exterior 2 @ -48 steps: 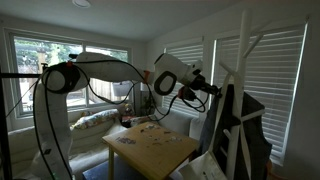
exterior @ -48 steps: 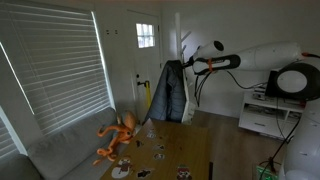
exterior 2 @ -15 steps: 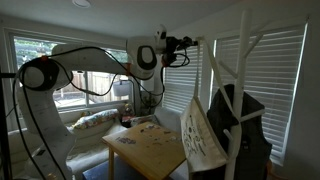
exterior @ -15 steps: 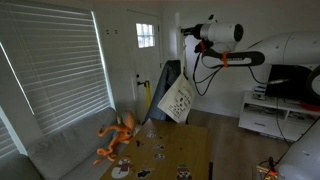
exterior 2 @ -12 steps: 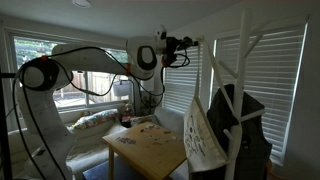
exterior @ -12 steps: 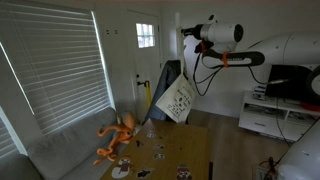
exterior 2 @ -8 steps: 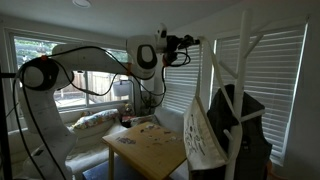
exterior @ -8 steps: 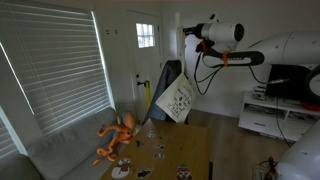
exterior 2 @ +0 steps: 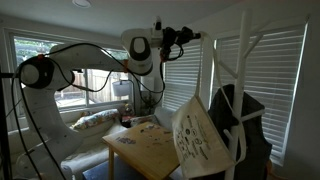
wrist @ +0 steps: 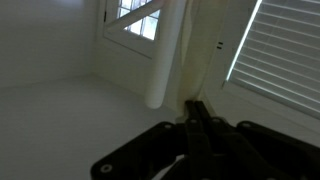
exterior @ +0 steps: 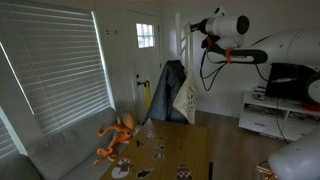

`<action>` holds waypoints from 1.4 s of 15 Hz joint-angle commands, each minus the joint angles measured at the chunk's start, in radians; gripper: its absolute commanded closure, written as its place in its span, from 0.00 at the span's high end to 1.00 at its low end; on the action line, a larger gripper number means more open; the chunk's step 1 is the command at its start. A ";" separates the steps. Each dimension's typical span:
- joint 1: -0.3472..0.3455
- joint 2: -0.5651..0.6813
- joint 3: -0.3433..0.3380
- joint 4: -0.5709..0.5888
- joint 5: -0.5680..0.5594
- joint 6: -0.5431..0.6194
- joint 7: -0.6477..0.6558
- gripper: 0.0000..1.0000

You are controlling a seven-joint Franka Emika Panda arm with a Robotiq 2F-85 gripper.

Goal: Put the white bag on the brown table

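Raised tool (exterior 2: 190, 35) pinches white bag (exterior 2: 198, 140) straps; print illegible.

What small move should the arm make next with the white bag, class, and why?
Probably carry the pincer sideways over the brown table. The white bag hangs by its straps from the shut pincer and seems to dangle at the table's edge, not over its middle.

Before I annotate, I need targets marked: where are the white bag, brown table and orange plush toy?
white bag (exterior 2: 195, 138): in an exterior view, printed side.
brown table (exterior 2: 145, 152): in an exterior view, bare tabletop.
orange plush toy (exterior: 121, 134): in an exterior view, its body.
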 commanded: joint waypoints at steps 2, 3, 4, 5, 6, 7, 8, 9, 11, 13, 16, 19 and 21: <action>-0.079 -0.083 0.129 -0.051 -0.022 -0.153 0.078 0.01; -0.096 -0.090 0.156 -0.045 -0.028 -0.168 0.093 0.01; -0.112 -0.097 0.177 -0.038 -0.032 -0.176 0.105 0.01; -0.132 -0.104 0.195 -0.028 -0.039 -0.170 0.109 0.01; -0.148 -0.113 0.203 -0.017 -0.042 -0.165 0.105 0.01; -0.171 -0.123 0.213 -0.012 -0.047 -0.156 0.101 0.01; -0.190 -0.136 0.216 -0.006 -0.047 -0.156 0.094 0.01; -0.203 -0.154 0.213 -0.007 -0.048 -0.163 0.081 0.01; -0.224 -0.182 0.202 -0.016 -0.058 -0.173 0.051 0.01; -0.238 -0.201 0.191 -0.031 -0.070 -0.182 0.013 0.01; -0.285 -0.214 0.188 -0.030 -0.106 -0.181 -0.003 0.01; -0.442 -0.231 0.221 -0.008 -0.167 -0.119 0.033 0.01; -0.508 -0.239 0.234 -0.002 -0.172 -0.098 0.040 0.01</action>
